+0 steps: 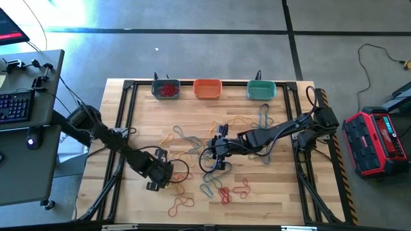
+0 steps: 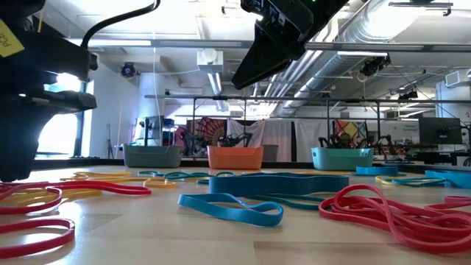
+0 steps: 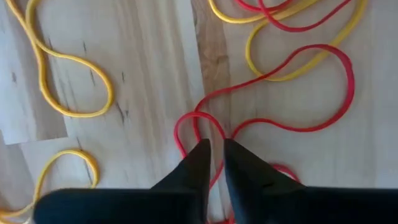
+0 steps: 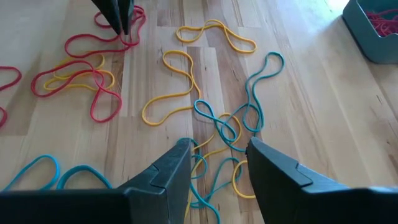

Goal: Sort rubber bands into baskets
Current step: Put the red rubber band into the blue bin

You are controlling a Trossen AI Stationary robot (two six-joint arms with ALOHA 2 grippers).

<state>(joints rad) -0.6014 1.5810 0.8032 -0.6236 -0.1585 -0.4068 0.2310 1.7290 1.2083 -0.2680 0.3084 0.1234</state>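
Fingertips of my left gripper (image 3: 213, 163) are nearly closed, hovering just over a strand of a red rubber band (image 3: 292, 93) flat on the worktop (image 3: 143, 74), with one loop still lying across a yellow band. It sprawls in a bent figure-eight, its long axis slanting away from the gripper. My right gripper (image 4: 217, 163) hangs released over teal and yellow bands, waiting.
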